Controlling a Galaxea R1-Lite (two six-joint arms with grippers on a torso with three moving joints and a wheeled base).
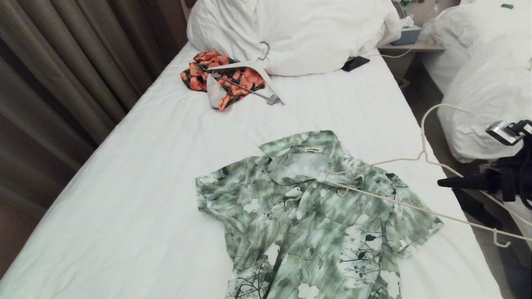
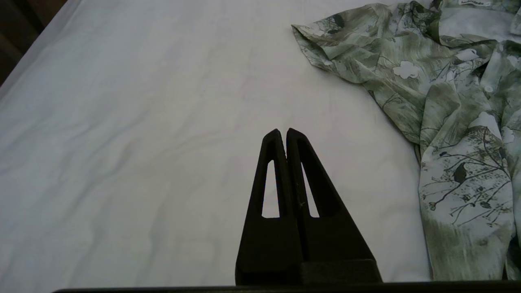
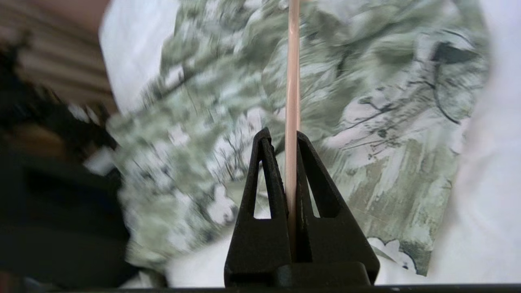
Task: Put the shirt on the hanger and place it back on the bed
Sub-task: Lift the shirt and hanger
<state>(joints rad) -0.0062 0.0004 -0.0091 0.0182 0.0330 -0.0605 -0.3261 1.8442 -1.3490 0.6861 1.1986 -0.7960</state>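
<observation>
One right pincer [image 3: 290,136] clamped tight on the hanger [image 3: 292,81] wire.

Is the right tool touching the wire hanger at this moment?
Touching. The right wrist view shows the right tool shut on the hanger, whose thin cream wire runs straight between the two fingers.
</observation>
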